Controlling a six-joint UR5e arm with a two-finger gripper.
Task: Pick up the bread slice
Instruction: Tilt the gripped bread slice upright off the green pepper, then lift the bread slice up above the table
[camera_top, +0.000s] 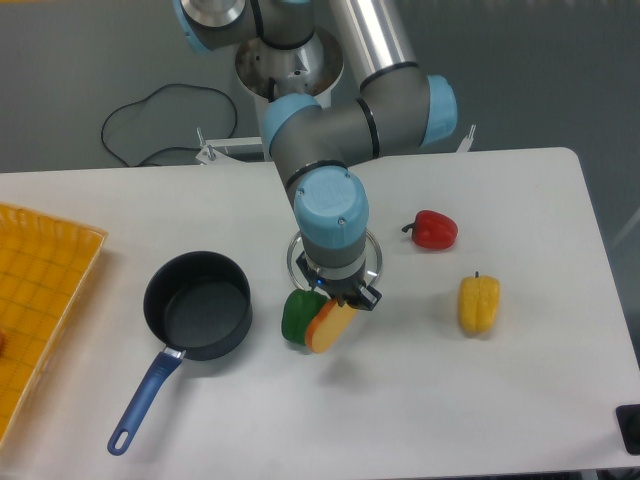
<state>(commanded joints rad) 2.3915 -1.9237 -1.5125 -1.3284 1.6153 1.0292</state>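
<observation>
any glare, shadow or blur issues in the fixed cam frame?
Fixed camera: sharp overall, no motion blur on the pincer or bread slice; soft diffuse light; a faint shadow on the table below the slice; mild sheen on the yellow pepper; pan interior dark, little detail.

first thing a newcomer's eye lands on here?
Mid-table, the gripper hangs under the arm's big blue-capped wrist, pinching the bread slice, which is tilted and looks lifted clear of the white table, right against the green pepper. After that, the dark saucepan with its blue handle on the left, and the red pepper and yellow pepper on the right.
</observation>
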